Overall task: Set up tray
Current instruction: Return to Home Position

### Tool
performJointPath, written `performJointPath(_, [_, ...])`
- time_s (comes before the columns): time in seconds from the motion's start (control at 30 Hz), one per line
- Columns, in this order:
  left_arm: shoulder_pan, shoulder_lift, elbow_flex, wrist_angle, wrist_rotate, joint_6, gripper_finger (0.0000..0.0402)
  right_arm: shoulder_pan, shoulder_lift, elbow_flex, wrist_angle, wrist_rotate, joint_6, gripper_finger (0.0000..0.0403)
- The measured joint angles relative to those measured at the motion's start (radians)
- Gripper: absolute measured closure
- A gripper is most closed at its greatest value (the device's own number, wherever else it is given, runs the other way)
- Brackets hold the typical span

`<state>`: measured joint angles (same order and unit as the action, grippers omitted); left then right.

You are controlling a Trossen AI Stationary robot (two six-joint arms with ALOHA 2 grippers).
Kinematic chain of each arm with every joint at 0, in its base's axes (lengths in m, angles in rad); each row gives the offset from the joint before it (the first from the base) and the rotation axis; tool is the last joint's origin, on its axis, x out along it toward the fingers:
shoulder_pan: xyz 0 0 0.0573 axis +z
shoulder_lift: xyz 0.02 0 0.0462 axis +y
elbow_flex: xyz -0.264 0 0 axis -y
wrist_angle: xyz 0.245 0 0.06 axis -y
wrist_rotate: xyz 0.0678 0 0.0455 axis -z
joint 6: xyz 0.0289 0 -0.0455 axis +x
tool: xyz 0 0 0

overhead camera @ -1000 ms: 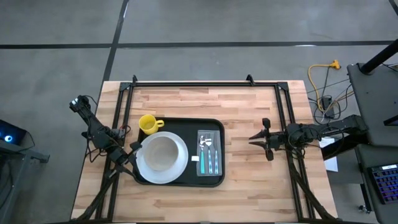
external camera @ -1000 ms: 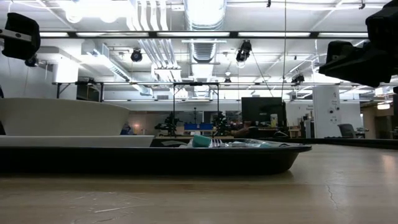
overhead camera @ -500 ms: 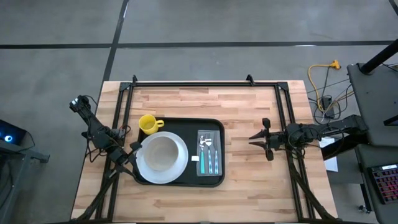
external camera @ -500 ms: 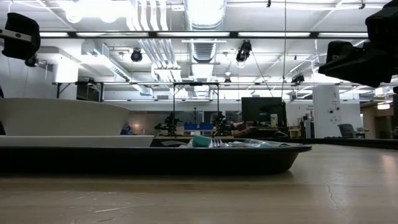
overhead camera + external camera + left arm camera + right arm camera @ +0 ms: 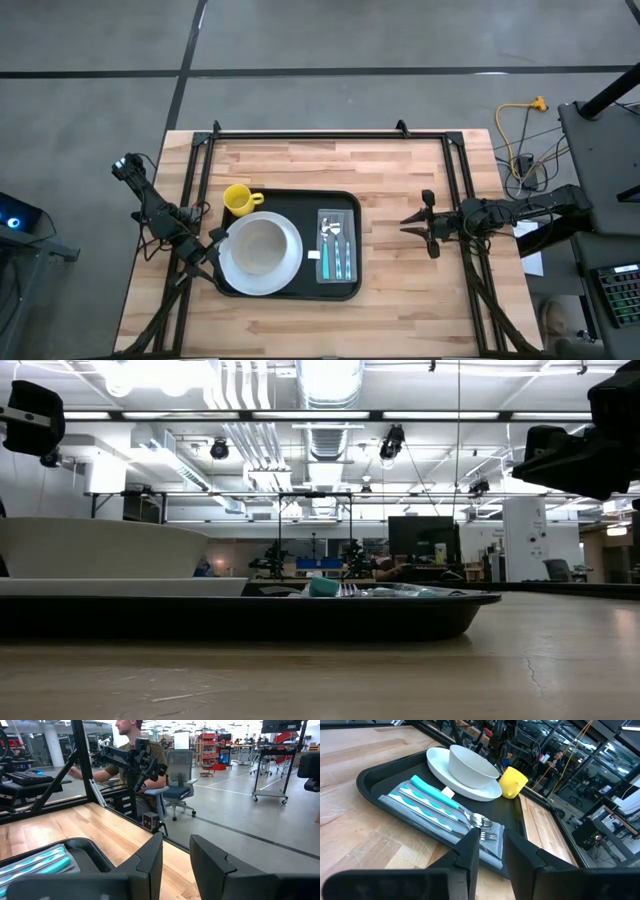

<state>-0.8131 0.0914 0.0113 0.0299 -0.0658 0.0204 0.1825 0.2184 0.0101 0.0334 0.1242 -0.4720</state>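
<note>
The black tray [image 5: 345, 290] lies flat in the middle of the table. On it stand a white plate [image 5: 285, 270] carrying a white bowl [image 5: 258, 245], a yellow mug [image 5: 238, 199] at the far left corner, and teal-handled cutlery [image 5: 337, 250] on a grey napkin. The right wrist view shows the tray [image 5: 375, 775], bowl [image 5: 472, 767], mug [image 5: 512, 782] and cutlery [image 5: 435, 802]. My left gripper [image 5: 214, 240] hovers at the tray's left rim beside the plate, open with a narrow gap [image 5: 175, 852]. My right gripper [image 5: 405, 222] waits right of the tray, pointing at it, open with a narrow gap [image 5: 491, 842].
Bare wooden table [image 5: 400, 160] lies on all sides of the tray. A black frame of rails [image 5: 320, 134] runs along the far edge and both sides. A person [image 5: 125, 750] sits beyond the table's right side, behind my right arm [image 5: 135, 760].
</note>
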Motion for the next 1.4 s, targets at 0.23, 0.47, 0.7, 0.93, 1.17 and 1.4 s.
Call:
performJointPath(0.23, [0.000, 0.000, 0.000, 0.000, 0.000, 0.000, 0.0322, 0.000, 0.000, 0.000, 0.000, 0.000, 0.000, 0.0321])
performJointPath(0.47, [0.000, 0.000, 0.000, 0.000, 0.000, 0.000, 0.0322, 0.000, 0.000, 0.000, 0.000, 0.000, 0.000, 0.0330])
performJointPath(0.7, [0.000, 0.000, 0.000, 0.000, 0.000, 0.000, 0.0322, 0.000, 0.000, 0.000, 0.000, 0.000, 0.000, 0.0333])
performJointPath(0.93, [0.000, 0.000, 0.000, 0.000, 0.000, 0.000, 0.0322, 0.000, 0.000, 0.000, 0.000, 0.000, 0.000, 0.0324])
performJointPath(1.17, [0.000, 0.000, 0.000, 0.000, 0.000, 0.000, 0.0322, 0.000, 0.000, 0.000, 0.000, 0.000, 0.000, 0.0323])
performJointPath(1.4, [0.000, 0.000, 0.000, 0.000, 0.000, 0.000, 0.0322, 0.000, 0.000, 0.000, 0.000, 0.000, 0.000, 0.0334])
